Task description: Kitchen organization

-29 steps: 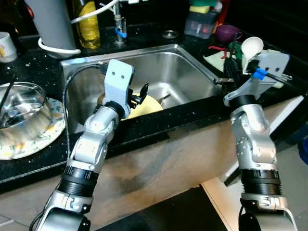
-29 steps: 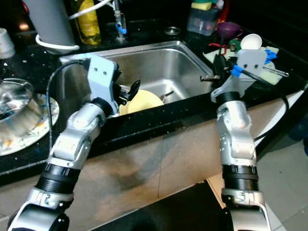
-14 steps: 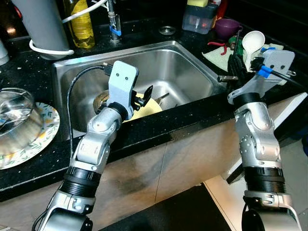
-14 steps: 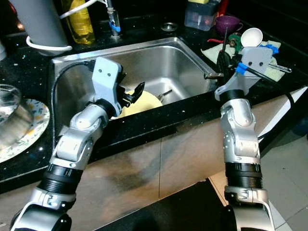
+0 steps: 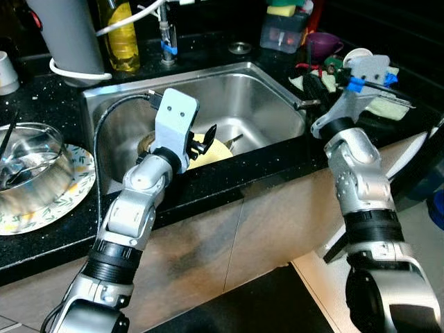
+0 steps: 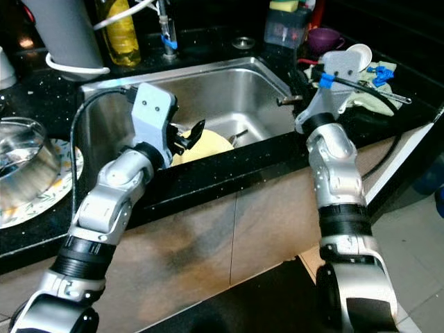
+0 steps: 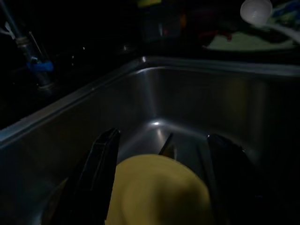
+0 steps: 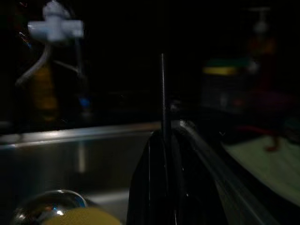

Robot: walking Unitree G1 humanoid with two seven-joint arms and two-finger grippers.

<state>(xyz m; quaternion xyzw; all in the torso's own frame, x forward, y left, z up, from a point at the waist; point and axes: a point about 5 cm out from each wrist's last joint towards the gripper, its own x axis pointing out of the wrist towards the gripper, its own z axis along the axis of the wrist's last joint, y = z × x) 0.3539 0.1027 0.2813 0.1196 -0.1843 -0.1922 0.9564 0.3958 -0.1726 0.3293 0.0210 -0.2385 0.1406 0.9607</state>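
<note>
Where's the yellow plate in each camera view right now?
Left eye: yellow plate on the sink floor, just beyond the left hand.
Right eye: same spot.
Left wrist: low centre, between the open fingers.
Right wrist: yellow edge at the bottom.
Shared landmark: steel sink.

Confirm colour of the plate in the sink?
Yellow plate, plainest in the right eye view.

The silver left arm reaches forward, elbow bent, its black two-fingered left gripper held with fingers spread apart. The silver right arm rises upright, and its black right gripper seems pressed closed, though the wrist view is dark.
</note>
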